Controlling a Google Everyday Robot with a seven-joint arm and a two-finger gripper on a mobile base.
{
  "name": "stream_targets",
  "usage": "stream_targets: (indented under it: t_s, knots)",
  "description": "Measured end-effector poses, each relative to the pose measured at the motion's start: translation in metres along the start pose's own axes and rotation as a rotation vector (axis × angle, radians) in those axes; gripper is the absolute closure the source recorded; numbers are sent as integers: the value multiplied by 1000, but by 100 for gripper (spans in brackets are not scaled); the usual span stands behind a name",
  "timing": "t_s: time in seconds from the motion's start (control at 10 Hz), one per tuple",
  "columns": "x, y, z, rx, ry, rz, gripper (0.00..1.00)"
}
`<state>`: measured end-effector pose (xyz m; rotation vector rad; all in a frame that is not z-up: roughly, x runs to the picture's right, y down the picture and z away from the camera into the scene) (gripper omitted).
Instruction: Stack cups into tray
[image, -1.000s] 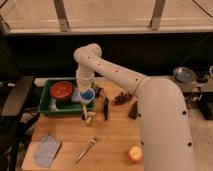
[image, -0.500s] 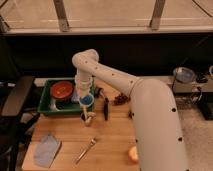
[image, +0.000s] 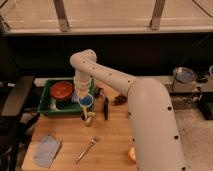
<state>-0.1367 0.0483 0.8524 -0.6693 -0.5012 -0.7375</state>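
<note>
Cloth, grey-blue and crumpled, lies at the left front of the worktop. Behind it sits the tray, dark green with raised sides, holding a red bowl. No white cup can be made out; it may be hidden behind the arm.

Blue cap of the arm's wrist joint is at the tray's right front corner, over its edge. The hand hangs just below and in front of it, pale fingers pointing down near the worktop. Whether the hand has hold of the cup, and how far it is open, cannot be told from this angle.

Fork lies on the bare wood toward the front. Dark slim object and a pinecone-like thing sit right of the hand. Orange fruit is at the front edge, partly behind the arm.

Judgement: the cup looks like thin plastic, light, stiff and smooth, so likely slippery.
</note>
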Motion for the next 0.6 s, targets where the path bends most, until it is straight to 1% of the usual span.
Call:
stream_targets:
  t_s: [0.1, 0.2, 0.3, 0.4, 0.6]
  knots:
    - [-2, -1, -1, -2, 5, -9, 20]
    - [-4, -3, -8, 3, 16, -19, 20]
    - [-7, -4, -19, 11, 31, -27, 20]
    - [-10, -5, -38, 28, 53, -35, 20]
    - [-17, -5, -69, 56, 68, -43, 20]
